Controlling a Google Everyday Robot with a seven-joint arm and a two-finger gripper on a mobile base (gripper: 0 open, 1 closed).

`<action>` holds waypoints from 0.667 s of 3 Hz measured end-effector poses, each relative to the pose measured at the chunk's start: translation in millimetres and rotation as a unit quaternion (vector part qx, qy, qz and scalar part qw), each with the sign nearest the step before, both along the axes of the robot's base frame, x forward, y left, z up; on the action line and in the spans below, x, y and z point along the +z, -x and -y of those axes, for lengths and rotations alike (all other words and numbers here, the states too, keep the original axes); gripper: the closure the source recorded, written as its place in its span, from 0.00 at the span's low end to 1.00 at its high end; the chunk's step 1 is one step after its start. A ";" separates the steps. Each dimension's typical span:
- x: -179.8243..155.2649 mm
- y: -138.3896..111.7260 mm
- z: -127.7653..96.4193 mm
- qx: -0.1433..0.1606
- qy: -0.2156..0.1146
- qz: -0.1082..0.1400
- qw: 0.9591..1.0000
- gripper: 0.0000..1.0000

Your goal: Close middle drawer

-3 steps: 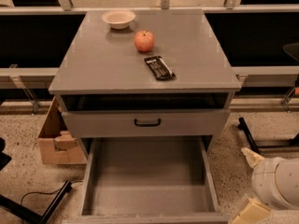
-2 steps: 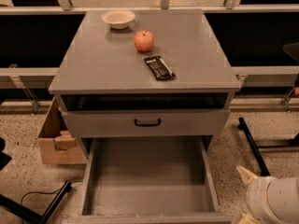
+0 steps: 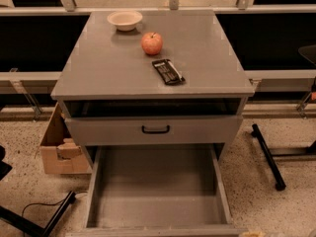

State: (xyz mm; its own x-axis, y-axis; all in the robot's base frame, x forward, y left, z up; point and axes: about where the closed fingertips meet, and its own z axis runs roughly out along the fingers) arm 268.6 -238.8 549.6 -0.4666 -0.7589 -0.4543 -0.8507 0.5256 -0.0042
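Observation:
The middle drawer (image 3: 157, 189) is pulled far out at the bottom of the camera view. It is a wide, deep grey box, and it is empty. Its front panel lies along the bottom edge of the frame and its handle is hidden. Above it is the top drawer (image 3: 155, 130), with a flat grey front and a small black loop handle; a dark gap shows between it and the cabinet top. The lowest drawer is hidden. My gripper is out of view, past the lower right corner of the frame.
On the grey cabinet top (image 3: 98, 68) are a white bowl (image 3: 125, 19), a red apple (image 3: 152, 43) and a dark snack packet (image 3: 168, 71). A cardboard box (image 3: 58, 148) stands on the floor at the left. A black stand leg (image 3: 266, 156) lies at the right, and a cable with a black leg (image 3: 47, 217) lies at the lower left.
The white arm and gripper at the lower right have sunk down and out of the frame. The drawers and the things on top have not moved.

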 end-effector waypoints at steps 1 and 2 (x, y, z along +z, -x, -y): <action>-44.4 21.1 -6.6 -0.001 -0.030 -0.017 0.999 0.61; -87.8 17.8 -20.5 0.016 -0.063 -0.019 0.998 0.85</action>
State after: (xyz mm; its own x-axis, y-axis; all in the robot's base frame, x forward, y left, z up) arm 250.8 -218.3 461.8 -0.4626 -0.7118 -0.5285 -0.8650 0.4930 0.0932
